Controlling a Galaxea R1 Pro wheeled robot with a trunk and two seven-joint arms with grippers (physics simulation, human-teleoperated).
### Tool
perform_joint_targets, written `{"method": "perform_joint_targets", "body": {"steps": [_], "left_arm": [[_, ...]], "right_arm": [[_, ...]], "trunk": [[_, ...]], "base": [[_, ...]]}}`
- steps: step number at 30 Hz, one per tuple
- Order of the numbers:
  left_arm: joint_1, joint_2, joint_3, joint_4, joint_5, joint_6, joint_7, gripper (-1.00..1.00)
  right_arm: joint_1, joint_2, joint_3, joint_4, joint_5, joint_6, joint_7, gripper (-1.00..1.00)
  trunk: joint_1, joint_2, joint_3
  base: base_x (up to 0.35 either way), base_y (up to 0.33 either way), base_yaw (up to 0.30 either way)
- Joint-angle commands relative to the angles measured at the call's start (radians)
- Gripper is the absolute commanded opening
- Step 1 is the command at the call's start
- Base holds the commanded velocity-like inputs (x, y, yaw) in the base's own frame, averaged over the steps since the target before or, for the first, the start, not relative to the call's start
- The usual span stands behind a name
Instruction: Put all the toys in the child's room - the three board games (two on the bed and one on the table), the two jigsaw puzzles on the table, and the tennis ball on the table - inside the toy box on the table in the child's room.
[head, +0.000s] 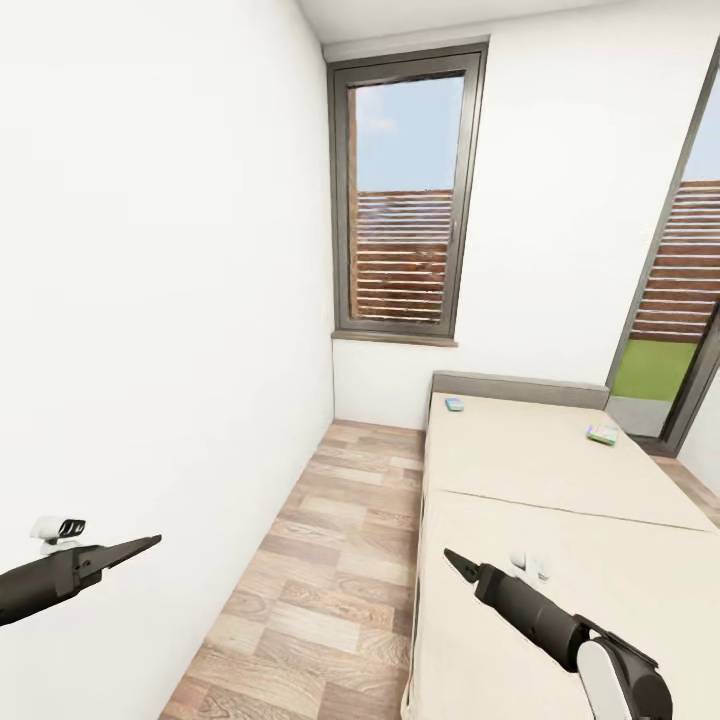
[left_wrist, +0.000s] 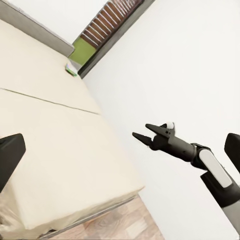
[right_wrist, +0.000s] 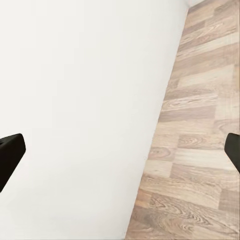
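Seen from the head camera, far left: left gripper (head: 150, 541) held out in front of a bare white wall (head: 160, 280), dark fingers looking like one point edge-on, but open and empty. In the left wrist view, own finger ends at opposite edges of the frame, well apart.

Next along, a strip of wood-plank floor (head: 330, 560) running between wall and bed up to a tall grey-framed window (head: 405, 195) with slatted fencing outside.

Then the bed (head: 560, 560), beige mattress with a seam across it, grey headboard at the far end. Right gripper (head: 452, 558) hovering over the mattress's near left part, tip pointed, holding nothing; in the left wrist view (left_wrist: 141, 135) two fingertips slightly parted. In the right wrist view, finger ends at the frame's opposite edges over wall and floor, open.

On the bed near the far left corner, just below the headboard, a small blue board game (head: 455, 404). Near the far right edge, a green-white board game (head: 602, 433), also caught in the left wrist view (left_wrist: 72, 70).

Far right, a glazed door (head: 680, 320) with grass behind.
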Motion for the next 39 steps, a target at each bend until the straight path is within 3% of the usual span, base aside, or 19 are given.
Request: {"method": "perform_joint_targets", "body": {"steps": [1, 5, 9, 21, 39], "left_arm": [[0.0, 0.0, 0.006, -0.006, 0.005, 0.005, 0.002, 1.0], [0.009, -0.015, 0.001, -0.028, 0.027, -0.018, 0.024, 1.0], [0.015, -0.037, -0.003, -0.05, 0.023, -0.04, 0.046, 1.0], [0.018, -0.103, -0.004, -0.085, 0.023, -0.107, 0.114, 1.0], [0.018, -0.104, -0.003, -0.085, 0.023, -0.208, 0.215, 1.0]], "right_arm": [[-0.001, 0.007, -0.009, -0.006, -0.007, 0.001, -0.002, 1.0], [-0.001, 0.025, -0.015, -0.029, -0.019, -0.021, -0.024, 1.0], [0.0, 0.037, -0.012, -0.011, -0.017, -0.043, -0.046, 1.0], [0.0, 0.042, -0.011, 0.023, -0.016, -0.111, -0.114, 1.0], [0.0, 0.039, -0.011, 0.023, -0.016, -0.192, -0.215, 1.0]], "trunk": [[0.0, -0.001, 0.0], [0.0, -0.001, 0.0], [0.0, -0.001, 0.0], [0.0, -0.001, 0.0], [0.0, -0.001, 0.0]], "base": [[0.0, 0.0, 0.0], [0.0, 0.0, 0.0], [0.0, 0.0, 0.0], [0.0, 0.0, 0.0], [0.0, 0.0, -0.006]]}}
